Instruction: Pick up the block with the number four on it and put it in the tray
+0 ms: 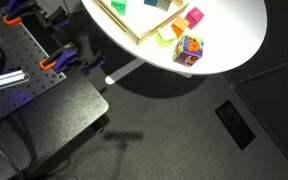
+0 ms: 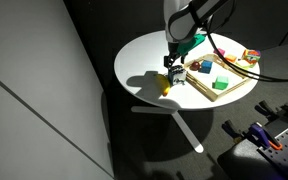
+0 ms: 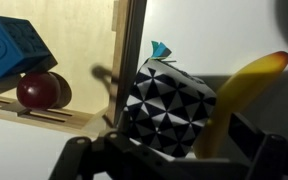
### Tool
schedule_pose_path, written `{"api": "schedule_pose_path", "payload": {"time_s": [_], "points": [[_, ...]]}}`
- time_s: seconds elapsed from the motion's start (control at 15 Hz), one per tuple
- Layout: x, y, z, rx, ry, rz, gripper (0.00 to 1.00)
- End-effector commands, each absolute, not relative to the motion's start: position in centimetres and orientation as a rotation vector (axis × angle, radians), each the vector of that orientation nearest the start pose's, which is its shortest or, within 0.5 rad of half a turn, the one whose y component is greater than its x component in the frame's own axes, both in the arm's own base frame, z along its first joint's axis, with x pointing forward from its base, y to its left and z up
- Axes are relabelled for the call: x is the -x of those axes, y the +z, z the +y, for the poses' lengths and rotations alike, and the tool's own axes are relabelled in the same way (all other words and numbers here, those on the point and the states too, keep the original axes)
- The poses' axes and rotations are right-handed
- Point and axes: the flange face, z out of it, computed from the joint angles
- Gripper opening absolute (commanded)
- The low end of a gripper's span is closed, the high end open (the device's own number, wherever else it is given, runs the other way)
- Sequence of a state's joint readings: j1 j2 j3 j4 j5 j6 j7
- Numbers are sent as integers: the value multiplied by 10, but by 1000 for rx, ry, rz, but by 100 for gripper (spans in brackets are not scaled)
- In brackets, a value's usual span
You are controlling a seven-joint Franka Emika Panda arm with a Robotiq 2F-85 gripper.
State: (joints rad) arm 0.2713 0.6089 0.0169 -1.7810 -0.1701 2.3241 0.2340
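Observation:
A block with a black-and-white triangle face (image 3: 169,100) sits between my gripper's fingers (image 3: 174,142) in the wrist view. The fingers stand on either side of it and look open. No number shows on it. In an exterior view my gripper (image 2: 173,63) hangs just over this block (image 2: 178,73) on the white round table. A different, multicoloured block (image 1: 189,48) shows in an exterior view without the gripper in frame. The pale wooden tray (image 3: 84,55) lies right beside the block and shows in both exterior views (image 2: 230,88) (image 1: 119,22).
A yellow banana-shaped toy (image 3: 249,85) (image 2: 167,86) lies next to the block on the side away from the tray. In the tray are a blue block (image 3: 14,50) and a red ball (image 3: 42,90). A pink block (image 1: 194,17) lies nearby. The table edge (image 2: 134,75) is close.

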Motion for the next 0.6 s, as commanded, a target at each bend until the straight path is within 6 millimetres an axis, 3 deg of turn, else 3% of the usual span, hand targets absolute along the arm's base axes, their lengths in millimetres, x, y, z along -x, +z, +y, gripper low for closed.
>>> {"api": "schedule_pose_path", "payload": {"time_s": [0.0,0.53], "points": [[-636,204,185,3286,11,-266,100],[-640,191,186,3301,15,-262,100]]}}
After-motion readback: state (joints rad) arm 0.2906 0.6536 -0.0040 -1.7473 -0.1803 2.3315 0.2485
